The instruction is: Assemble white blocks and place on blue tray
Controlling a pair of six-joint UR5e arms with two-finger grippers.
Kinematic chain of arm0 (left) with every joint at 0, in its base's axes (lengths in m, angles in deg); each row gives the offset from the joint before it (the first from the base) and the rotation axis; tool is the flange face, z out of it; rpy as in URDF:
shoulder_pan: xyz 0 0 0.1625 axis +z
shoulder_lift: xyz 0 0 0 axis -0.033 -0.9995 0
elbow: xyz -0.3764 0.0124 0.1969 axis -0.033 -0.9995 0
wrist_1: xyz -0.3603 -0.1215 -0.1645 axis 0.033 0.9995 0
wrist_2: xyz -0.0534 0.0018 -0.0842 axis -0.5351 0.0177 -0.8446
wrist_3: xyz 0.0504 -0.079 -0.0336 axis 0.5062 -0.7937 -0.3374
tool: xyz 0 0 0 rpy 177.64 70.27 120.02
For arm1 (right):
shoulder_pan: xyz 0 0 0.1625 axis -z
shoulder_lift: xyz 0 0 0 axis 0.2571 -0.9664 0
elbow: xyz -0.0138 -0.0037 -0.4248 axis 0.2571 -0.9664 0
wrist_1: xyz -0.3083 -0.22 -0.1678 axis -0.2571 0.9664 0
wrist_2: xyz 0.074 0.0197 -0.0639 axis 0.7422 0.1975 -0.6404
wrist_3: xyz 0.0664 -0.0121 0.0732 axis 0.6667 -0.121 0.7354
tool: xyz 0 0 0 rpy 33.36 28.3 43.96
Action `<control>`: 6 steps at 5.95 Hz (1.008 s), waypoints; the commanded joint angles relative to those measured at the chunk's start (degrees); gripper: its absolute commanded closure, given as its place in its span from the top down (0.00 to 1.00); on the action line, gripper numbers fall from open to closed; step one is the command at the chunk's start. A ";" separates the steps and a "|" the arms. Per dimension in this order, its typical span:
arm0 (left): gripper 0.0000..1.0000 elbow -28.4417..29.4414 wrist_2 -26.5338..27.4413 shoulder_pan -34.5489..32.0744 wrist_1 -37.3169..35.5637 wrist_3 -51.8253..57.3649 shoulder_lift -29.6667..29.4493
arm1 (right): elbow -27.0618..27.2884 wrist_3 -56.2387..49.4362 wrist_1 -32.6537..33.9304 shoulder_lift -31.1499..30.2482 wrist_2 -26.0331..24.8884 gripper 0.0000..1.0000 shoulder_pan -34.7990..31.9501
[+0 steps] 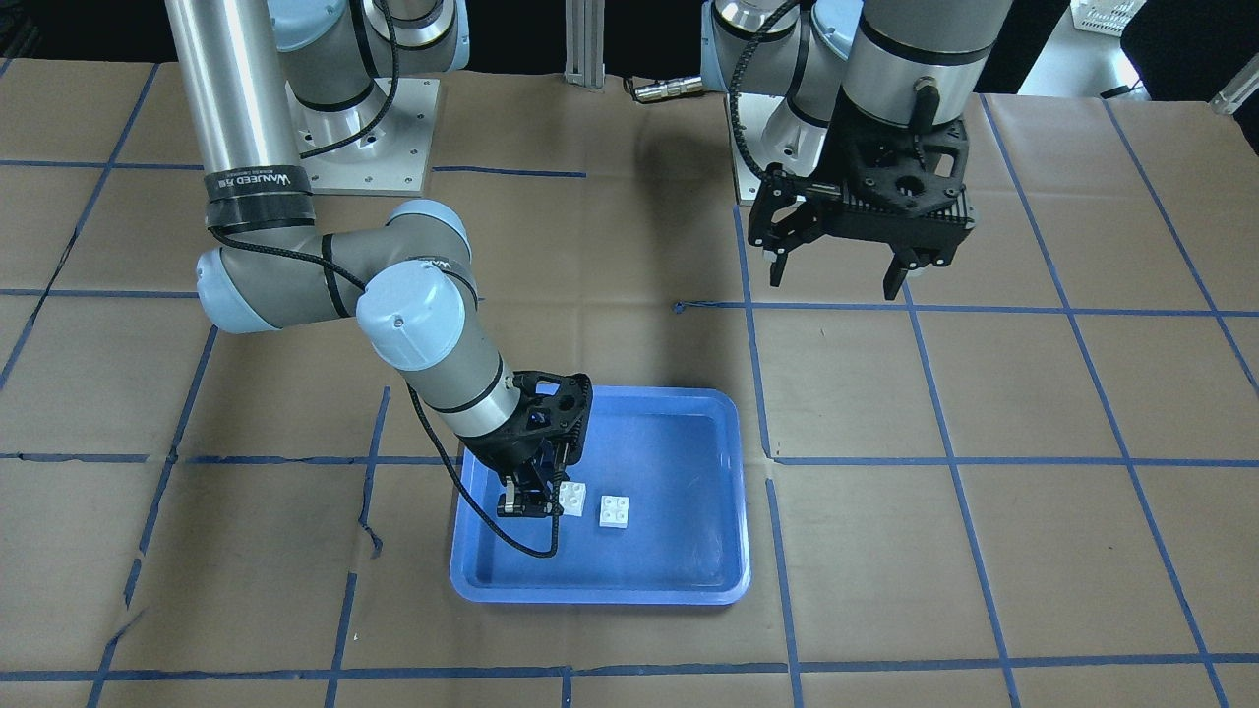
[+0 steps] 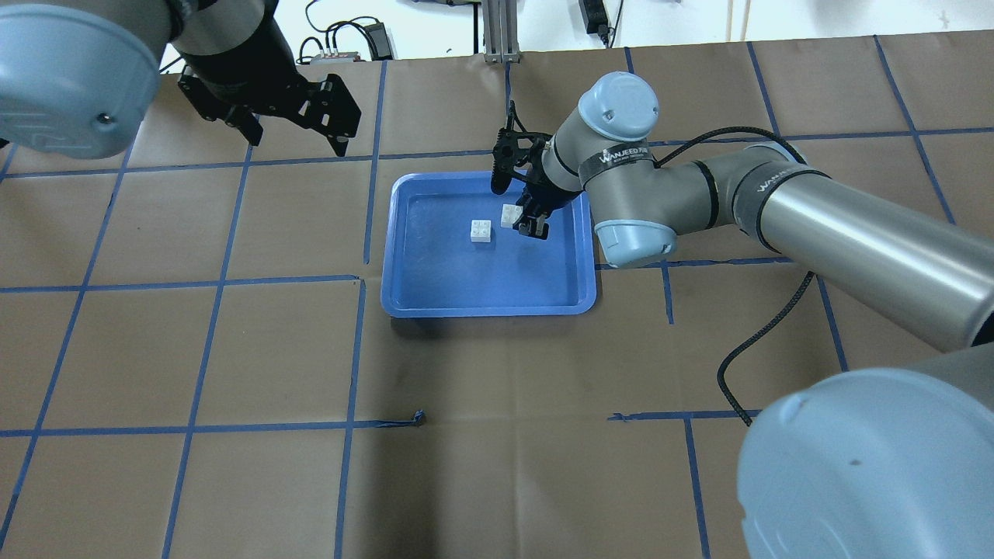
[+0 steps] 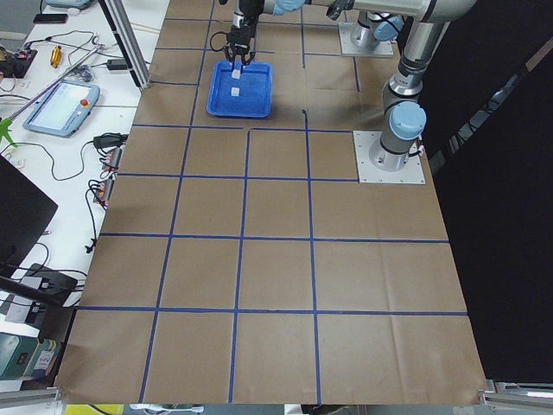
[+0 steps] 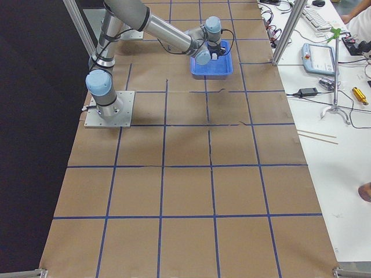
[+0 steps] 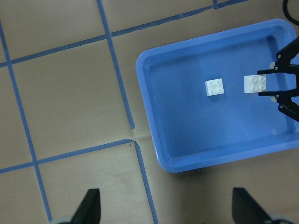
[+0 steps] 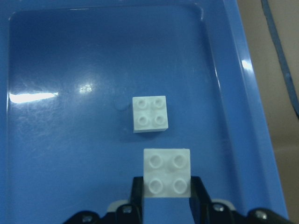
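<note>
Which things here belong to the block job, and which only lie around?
Job:
blue tray
loose block in it
held block in the right gripper
left gripper, open

Lying about:
pendant and cables on the side bench

Right gripper (image 1: 539, 500) clamps 1 white block (image 1: 571, 499) within the blue tray (image 1: 689, 588); the 2nd white block (image 1: 615, 511) lies just beside. Left gripper (image 1: 836, 282) hangs spread.

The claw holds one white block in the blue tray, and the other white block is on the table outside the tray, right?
Not quite. The other small white studded plastic block lies inside the shallow blue plastic tray, not outside it. The right wrist view shows it just ahead of the white studded block held by the right claw.
</note>
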 commanded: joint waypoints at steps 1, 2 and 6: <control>0.99 -0.06 0.06 2.48 2.60 0.29 2.35 | -2.54 -1.27 0.32 3.29 -0.06 0.28 -0.03; 0.99 -0.58 -0.28 2.83 2.61 0.38 2.36 | -2.54 -2.33 0.23 3.56 -0.06 0.28 -0.03; 0.99 -1.20 -0.29 3.28 1.91 0.38 2.62 | -2.27 -3.39 -0.03 4.71 0.03 0.28 -0.12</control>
